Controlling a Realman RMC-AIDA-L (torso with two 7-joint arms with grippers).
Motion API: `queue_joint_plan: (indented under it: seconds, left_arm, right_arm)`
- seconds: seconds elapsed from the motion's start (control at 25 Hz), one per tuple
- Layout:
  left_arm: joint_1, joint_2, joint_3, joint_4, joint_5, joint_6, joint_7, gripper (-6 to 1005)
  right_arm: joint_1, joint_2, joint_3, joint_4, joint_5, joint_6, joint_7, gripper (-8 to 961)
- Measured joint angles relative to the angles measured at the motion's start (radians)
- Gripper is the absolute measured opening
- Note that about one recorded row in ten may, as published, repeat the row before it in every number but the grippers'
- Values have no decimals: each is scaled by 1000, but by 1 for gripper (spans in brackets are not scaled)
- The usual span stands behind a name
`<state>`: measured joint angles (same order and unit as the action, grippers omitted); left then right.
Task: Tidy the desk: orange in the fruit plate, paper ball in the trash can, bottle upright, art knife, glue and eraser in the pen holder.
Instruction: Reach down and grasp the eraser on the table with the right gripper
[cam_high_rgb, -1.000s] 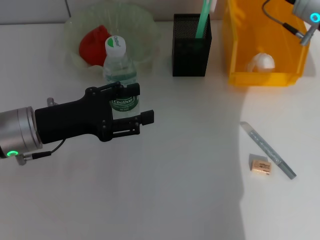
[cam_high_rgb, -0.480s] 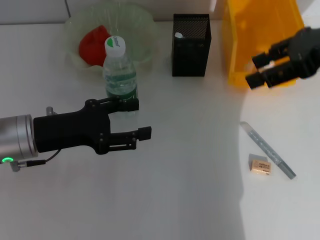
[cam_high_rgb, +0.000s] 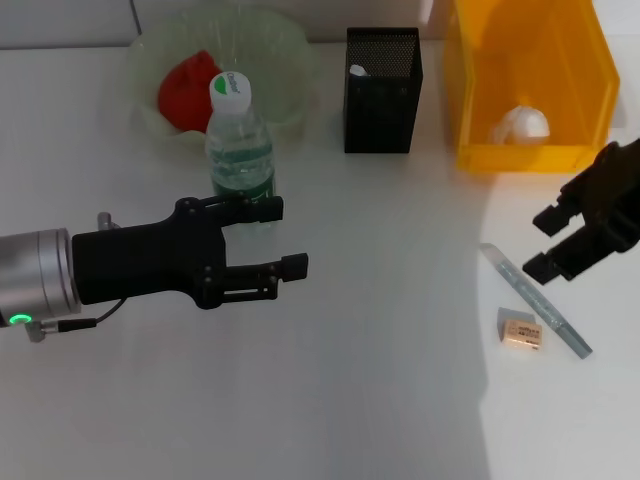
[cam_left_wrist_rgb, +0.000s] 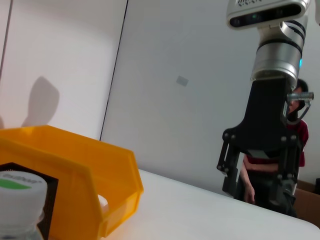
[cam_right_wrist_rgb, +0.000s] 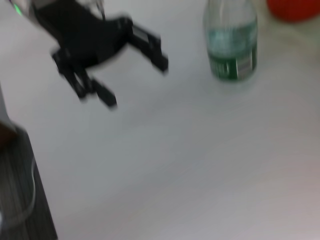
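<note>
head view: right gripper (cam_high_rgb: 557, 240) hangs wide open and empty, at 1 o'clock of the art knife (cam_high_rgb: 537, 299), the eraser (cam_high_rgb: 522, 332) beside it. centre over the shaft first. right wrist view: left gripper (cam_high_rgb: 276, 237) spread open, empty, near the upright bottle (cam_left_wrist_rgb: 17, 204).

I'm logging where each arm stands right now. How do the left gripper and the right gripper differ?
The left gripper hangs just in front of the upright bottle, reaching in from the left edge; the right gripper is at the right edge, over the art knife and near the eraser. More of the left arm shows. Both are black, open and empty.
</note>
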<state>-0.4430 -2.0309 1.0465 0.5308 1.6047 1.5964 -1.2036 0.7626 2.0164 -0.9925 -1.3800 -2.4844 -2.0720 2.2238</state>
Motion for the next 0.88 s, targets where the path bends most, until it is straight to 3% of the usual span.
queue_joint_plan:
  seconds: [0.04,0.16,0.24,0.32,0.64,0.88]
  left_arm:
    - [-1,1,1,0,0,0,-1,800]
    - [-1,2,1,0,0,0,-2,800]
    - [3,1,-1,0,0,0,-1,800]
    - [4,0,0,0,0,0,0,800]
    - [7,0,6,-2,0,-1,2,800]
    - [6,-1,6,-7,1,-6,2,800]
  right_arm:
    - [10,8,-77,17,-54,-1,1,652]
    - [12,23,-143,28,-91,5,1,651]
    - [3,53,-229,45,-147,38,-7,651]
    - [-1,60,-252,55,-161,55,-8,651]
    - [-29,65,-420,162,-179,259,-1,651]
    - [-25,65,-446,222,-191,308,0,649]
